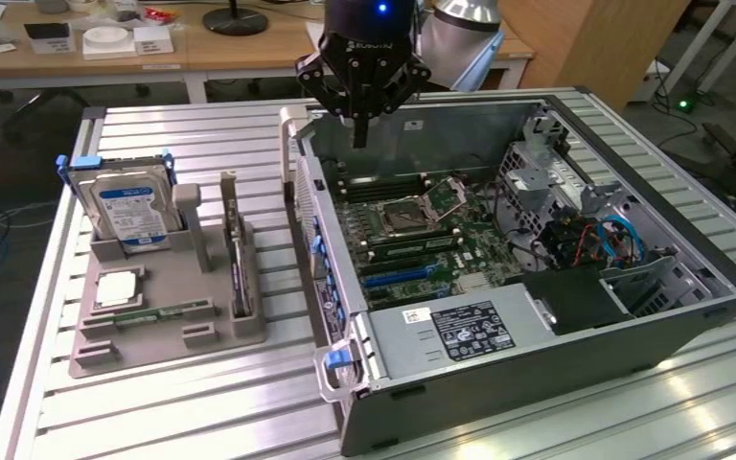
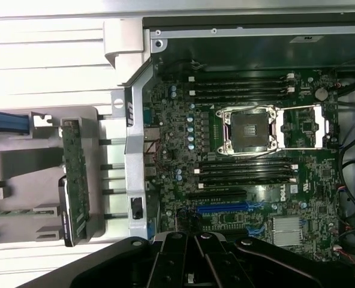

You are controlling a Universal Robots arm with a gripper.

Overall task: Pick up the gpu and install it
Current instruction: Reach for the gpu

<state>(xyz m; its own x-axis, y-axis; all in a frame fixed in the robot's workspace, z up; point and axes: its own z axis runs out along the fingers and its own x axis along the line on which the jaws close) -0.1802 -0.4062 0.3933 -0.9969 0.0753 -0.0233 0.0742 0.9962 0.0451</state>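
Our gripper (image 1: 360, 134) hangs empty, fingers together, above the computer case's (image 1: 535, 383) far end. We see the gpu (image 1: 235, 259) upright in the grey holder (image 1: 215, 331) at left, with the side wall (image 1: 304, 220) between.

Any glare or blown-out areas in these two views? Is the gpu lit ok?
Exterior view: bright reflections streak the table slats on the exterior view's right; the gpu is evenly lit, no hard shadow on it. Wrist view: the table slats wash out to white, the gpu and motherboard are well exposed, and the tool is a dark silhouette.
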